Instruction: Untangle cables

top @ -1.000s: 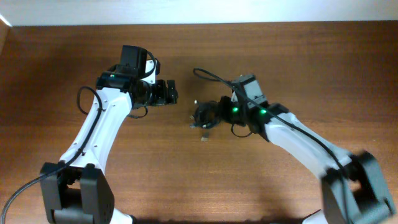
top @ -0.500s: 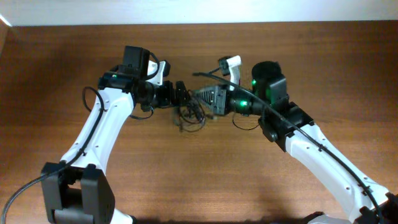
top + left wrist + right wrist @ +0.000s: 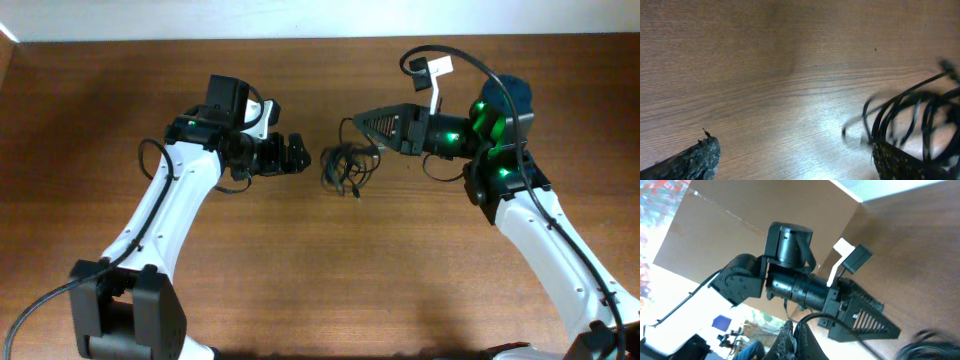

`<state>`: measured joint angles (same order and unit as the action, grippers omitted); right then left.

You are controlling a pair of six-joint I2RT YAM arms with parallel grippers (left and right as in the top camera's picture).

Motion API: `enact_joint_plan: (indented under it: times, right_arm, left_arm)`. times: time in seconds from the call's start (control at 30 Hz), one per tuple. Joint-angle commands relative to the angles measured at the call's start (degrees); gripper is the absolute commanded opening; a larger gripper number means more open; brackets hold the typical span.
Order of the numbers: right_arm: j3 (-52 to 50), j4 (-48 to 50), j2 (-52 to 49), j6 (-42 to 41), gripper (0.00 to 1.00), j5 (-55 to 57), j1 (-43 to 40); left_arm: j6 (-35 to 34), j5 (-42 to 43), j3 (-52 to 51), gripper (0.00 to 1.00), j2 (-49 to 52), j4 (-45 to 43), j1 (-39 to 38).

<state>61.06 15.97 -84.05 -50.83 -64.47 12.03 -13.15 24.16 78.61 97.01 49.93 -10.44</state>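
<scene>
The cables (image 3: 345,166) are a bunch of thin black cords between the two grippers in the overhead view. My right gripper (image 3: 354,122) is shut on one black strand, which loops from its tip down to the bunch. The right wrist view shows the fingers (image 3: 796,332) closed on that strand (image 3: 816,317), with the bunch blurred at the lower right (image 3: 932,342). My left gripper (image 3: 300,155) is open and empty just left of the bunch. In the left wrist view its fingers (image 3: 790,152) are wide apart, and the cables (image 3: 910,112) lie by the right finger.
The brown wooden table (image 3: 330,280) spreads all around. A white wall edge (image 3: 300,20) runs along the back. The left arm's thick black wiring (image 3: 150,160) loops beside its forearm. The left arm (image 3: 790,280) fills the middle of the right wrist view.
My right gripper has lifted up, dragging the cable bunch rightward away from my left gripper. The left gripper has shifted slightly right and stays open.
</scene>
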Motion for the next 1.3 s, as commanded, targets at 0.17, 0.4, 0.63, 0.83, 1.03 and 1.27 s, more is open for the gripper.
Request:
enact_joint_plan:
  times: [0.17, 0.4, 0.63, 0.83, 1.03, 1.27]
  right_arm:
    - [0.9, -6.5, 1.1, 0.8, 0.04, 3.5, -0.1]
    - [0.9, -7.6, 1.1, -1.8, 0.04, 4.8, -0.1]
    - [0.9, -6.3, 1.1, -3.8, 0.04, 4.7, -0.1]
    - [0.9, -0.2, 1.1, -8.0, 0.04, 3.7, -0.1]
    - [0.9, -0.3, 1.1, -8.0, 0.04, 2.3, -0.1]
    - [0.9, -0.7, 1.1, -8.0, 0.04, 1.7, -0.1]
  left_arm:
    - [1.7, 9.8, 0.8, 0.99, 0.1, -0.4, -1.8]
    - [3.8, 6.3, 0.8, 0.99, 0.1, -1.7, -6.5]
    - [3.8, -0.5, 0.8, 0.99, 0.6, -2.8, -9.2]
    - [3.8, -0.7, 0.8, 0.99, 3.8, -3.0, -9.6]
    - [3.8, -0.7, 0.8, 0.93, 4.3, -6.6, -9.6]
    - [3.8, -4.7, 0.8, 0.39, 4.3, -9.4, -9.6]
